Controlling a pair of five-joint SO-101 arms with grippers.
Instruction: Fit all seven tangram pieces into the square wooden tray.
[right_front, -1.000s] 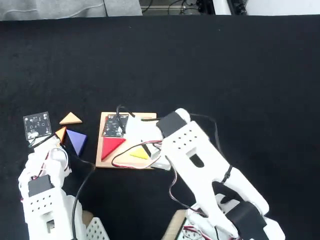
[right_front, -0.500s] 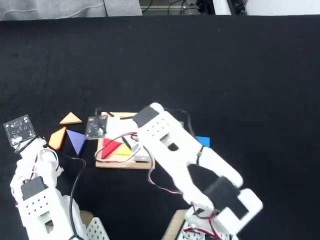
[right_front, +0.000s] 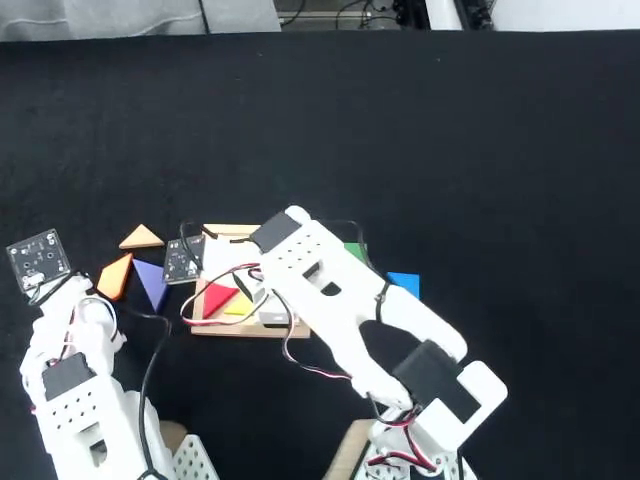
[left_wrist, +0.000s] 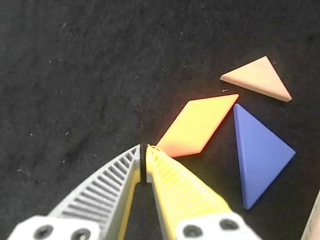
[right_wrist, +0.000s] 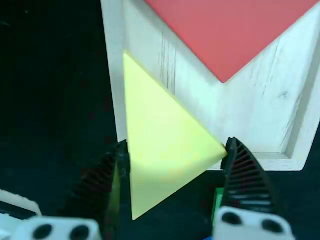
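Observation:
The square wooden tray lies left of centre, and its pale floor holds a red triangle. My right gripper is shut on a yellow triangle, held over the tray's edge; it also shows beside the red one. Left of the tray lie an orange parallelogram, a blue-violet triangle and a tan triangle. My left gripper is shut and empty, its tip at the parallelogram's corner.
A green piece and a blue piece lie right of the tray, partly behind the right arm. The left arm stands at the near left. Black cloth covers the table.
The right arm has swung left across the tray, carrying the yellow triangle toward its left side. The left arm has moved slightly to the left, still close to the loose pieces.

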